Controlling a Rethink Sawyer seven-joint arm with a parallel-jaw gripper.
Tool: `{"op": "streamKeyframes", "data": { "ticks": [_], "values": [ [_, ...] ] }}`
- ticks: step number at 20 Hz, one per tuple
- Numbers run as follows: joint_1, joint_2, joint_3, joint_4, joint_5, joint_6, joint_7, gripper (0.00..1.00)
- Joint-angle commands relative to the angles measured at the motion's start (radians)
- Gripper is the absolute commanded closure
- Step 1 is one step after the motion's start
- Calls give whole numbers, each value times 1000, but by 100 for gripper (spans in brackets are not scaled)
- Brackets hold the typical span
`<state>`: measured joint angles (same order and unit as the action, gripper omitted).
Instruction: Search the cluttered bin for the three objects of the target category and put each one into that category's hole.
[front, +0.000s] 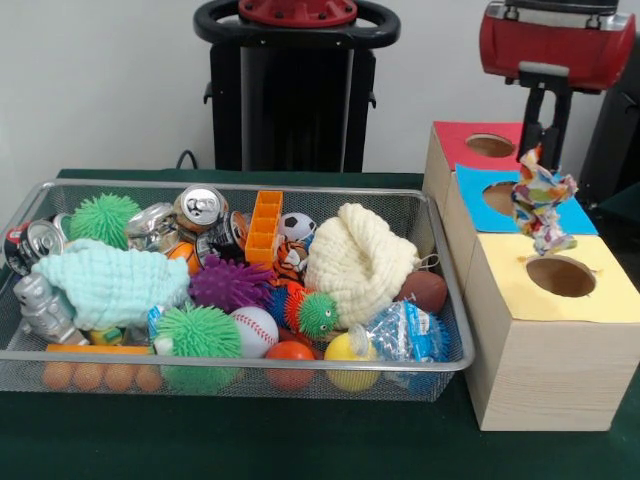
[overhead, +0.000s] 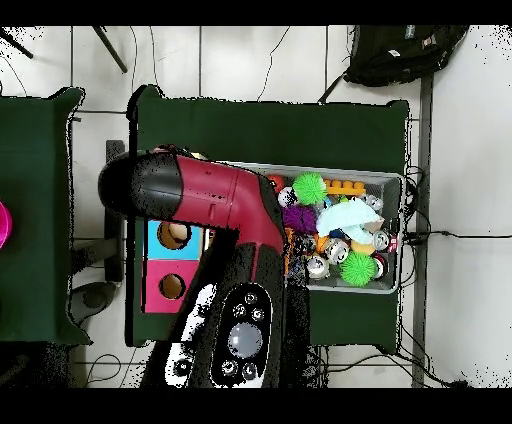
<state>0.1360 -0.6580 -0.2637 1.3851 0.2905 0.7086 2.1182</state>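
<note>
- Fingers (front: 534, 115) look clamped on the top of a crumpled multicoloured bundle (front: 543, 205). It dangles straight under them, so I'd call that a held grasp. The overhead view is no help, since the arm (overhead: 215, 195) covers the bundle there.
- The bundle hangs in the air over the boxes, roughly above the seam between the blue-surround hole (front: 500, 198) and the yellow hole (front: 560, 275). It's near the yellow one but not over the middle of it, and it touches nothing below.
- My guess on handling is that it's very light and floppy, like crinkled wrapper or thin printed cloth. It has no stiffness and isn't fragile, but it can swing, and a loose tail could catch the card rim on the way in.
- A pinch on a thick bunched fold near the top seems the right spot, and that appears to be where it's held. A single thin flap might slip out.
- The cluttered bin (front: 250, 362) sits beside the boxes on the green surface (front: 300, 445), packed with spiky balls, cans, knit cloths and small sports balls.
- A crushed clear plastic bottle with a blue label sits in the bin's corner nearest the boxes. It might be a similar kind of thing, but I can't say for sure.
</note>
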Motion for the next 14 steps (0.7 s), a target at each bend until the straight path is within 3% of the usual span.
{"op": "streamKeyframes", "data": {
  "ticks": [1, 14],
  "values": [
    [4, 84, 16, -28, 55, 83, 313, 100],
    [11, 165, 33, -42, 68, -23, 307, 100]
  ]
}}
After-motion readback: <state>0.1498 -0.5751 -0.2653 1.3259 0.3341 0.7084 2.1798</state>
